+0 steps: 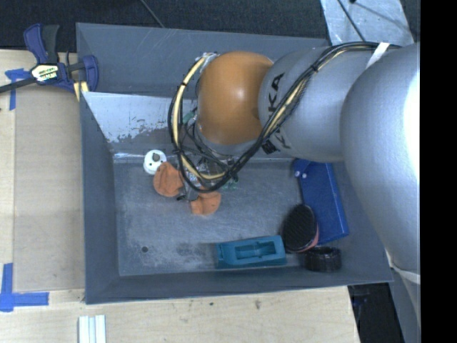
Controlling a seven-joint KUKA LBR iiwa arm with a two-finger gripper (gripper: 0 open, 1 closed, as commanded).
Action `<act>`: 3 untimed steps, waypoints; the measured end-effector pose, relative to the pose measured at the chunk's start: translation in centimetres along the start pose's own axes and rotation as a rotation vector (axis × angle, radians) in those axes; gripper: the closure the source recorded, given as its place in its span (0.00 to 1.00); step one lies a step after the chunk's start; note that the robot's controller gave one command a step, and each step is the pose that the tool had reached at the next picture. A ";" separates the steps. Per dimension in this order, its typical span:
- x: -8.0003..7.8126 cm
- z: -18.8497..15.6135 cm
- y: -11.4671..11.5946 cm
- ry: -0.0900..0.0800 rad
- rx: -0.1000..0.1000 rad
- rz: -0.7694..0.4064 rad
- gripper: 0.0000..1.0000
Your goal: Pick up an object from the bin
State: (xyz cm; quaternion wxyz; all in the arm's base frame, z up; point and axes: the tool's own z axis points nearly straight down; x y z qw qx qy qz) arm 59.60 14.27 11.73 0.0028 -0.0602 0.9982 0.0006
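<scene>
Centre the gripper (pixel 200 179) on one object before closing
Its opening shows between the two orange-brown fingertips, beyond the orange wrist cover (pixel 228 95). A white ball sits at its 10 o'clock, likely to get nudged. A teal block (pixel 250 252) lies farther, at 5.

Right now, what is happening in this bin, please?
The robot arm reaches in from the right. Its end effector is over the bin's upper-left part, by a small white thing. Whether it holds anything, I cannot tell. A teal block lies near the front.
</scene>
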 end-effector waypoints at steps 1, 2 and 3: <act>0.0 -0.9 0.0 0.002 0.000 0.000 1.00; 0.0 -1.9 0.0 0.001 0.000 0.000 1.00; 0.1 -2.9 0.0 0.007 0.001 0.000 1.00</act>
